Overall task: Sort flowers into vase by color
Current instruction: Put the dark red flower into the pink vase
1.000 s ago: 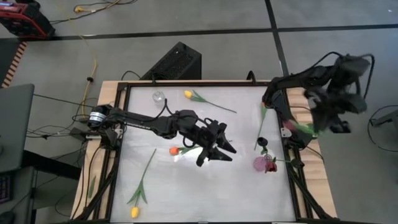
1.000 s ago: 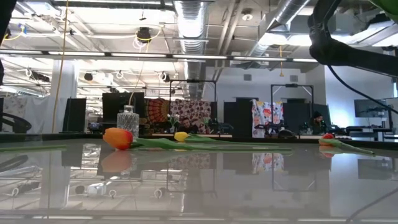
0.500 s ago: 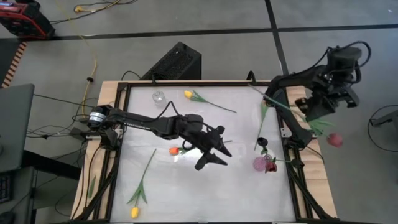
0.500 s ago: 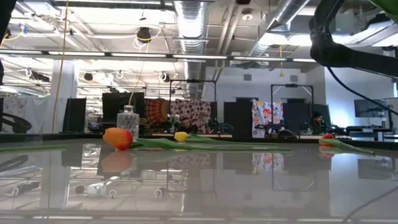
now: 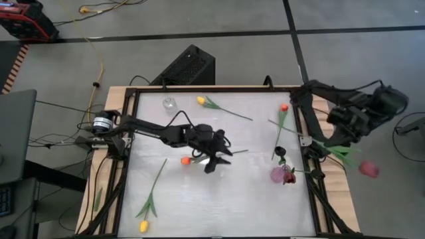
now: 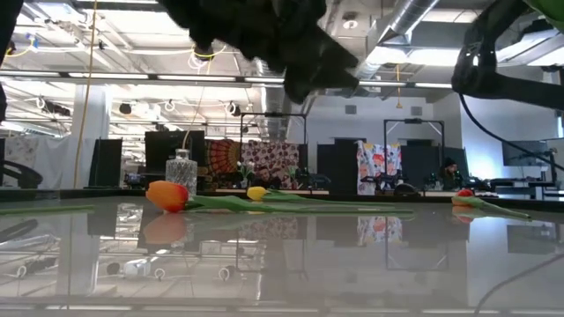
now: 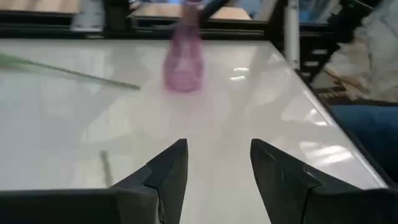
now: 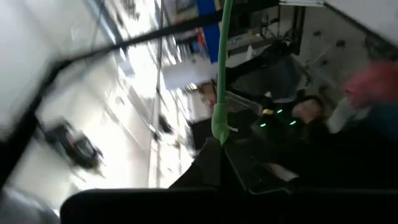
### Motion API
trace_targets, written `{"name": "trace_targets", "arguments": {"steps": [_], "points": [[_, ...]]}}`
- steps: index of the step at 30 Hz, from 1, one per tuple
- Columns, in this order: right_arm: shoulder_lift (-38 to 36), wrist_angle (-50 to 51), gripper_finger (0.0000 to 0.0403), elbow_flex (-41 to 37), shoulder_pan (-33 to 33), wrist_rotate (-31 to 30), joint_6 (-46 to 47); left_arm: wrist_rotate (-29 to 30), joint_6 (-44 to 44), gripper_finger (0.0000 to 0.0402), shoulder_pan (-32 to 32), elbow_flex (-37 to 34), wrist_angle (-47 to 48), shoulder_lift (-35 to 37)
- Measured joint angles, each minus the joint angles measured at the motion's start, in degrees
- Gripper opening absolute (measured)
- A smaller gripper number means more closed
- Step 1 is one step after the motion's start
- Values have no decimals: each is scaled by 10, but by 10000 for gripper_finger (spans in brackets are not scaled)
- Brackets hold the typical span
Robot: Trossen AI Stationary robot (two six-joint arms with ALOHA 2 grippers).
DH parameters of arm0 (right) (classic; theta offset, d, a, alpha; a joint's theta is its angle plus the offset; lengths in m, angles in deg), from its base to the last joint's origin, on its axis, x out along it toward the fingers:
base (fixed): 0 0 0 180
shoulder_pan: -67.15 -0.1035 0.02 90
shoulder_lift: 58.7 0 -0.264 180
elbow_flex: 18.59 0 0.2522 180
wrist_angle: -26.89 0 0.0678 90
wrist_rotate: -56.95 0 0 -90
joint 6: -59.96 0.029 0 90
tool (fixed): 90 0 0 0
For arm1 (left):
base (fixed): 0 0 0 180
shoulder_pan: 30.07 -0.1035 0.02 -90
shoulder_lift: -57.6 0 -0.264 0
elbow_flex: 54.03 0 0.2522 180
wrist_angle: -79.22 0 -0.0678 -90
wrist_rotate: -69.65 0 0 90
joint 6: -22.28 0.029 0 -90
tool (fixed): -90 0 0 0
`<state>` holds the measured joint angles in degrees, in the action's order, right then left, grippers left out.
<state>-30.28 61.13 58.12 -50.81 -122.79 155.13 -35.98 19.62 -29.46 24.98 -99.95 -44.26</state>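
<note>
White and glossy, the surface (image 5: 219, 199) lies in a dark frame on a grey concrete floor.

Near the front edge lies a yellow tulip (image 5: 143, 226), its stem running up toward the middle. Farther in, the left claw (image 5: 216, 161) hangs low over the centre with its fingers (image 7: 168, 174) spread apart and nothing between them. Just beside it lies an orange tulip (image 5: 186, 160), head toward the left side; the low view shows that head (image 6: 167, 195) resting on the surface. The left wrist view looks past the spread fingers to a pink vase (image 7: 184, 65) standing upright near the right edge. From above, the pink vase (image 5: 279, 174) holds a dark red flower (image 5: 289, 175).

Out beyond the right edge, over the floor, the right claw (image 5: 340, 136) is closed on the green stem of a pink-headed tulip (image 5: 368, 168), whose head hangs farther out over the floor. The right wrist view shows the stem (image 8: 221, 87) pinched between the closed fingers.

Toward the back, a red-orange tulip (image 5: 284, 107) lies along the right side, head to the rear. Another yellow tulip (image 5: 201, 100) lies near the back edge, its stem slanting to the centre. A small clear vase (image 5: 169, 103) stands at the back left, well apart from the pink one.
</note>
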Motion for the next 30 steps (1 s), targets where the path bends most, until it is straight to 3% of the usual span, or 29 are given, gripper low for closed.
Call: {"name": "trace_targets", "arguments": {"steps": [5,8,15,23,30], "points": [[6,-3,23,-20,22,1,163,1,1,164,-37,-43,-98,2],[9,-19,29,-20,30,2,215,10,11,164,-55,-58,-135,2],[-1,-97,37,-20,58,1,231,14,45,164,-71,-61,-154,2],[-30,-110,36,-20,88,-2,235,-1,68,164,-70,-61,-187,2],[-26,-132,33,-20,74,14,318,-7,68,164,-70,-61,-189,1]]}}
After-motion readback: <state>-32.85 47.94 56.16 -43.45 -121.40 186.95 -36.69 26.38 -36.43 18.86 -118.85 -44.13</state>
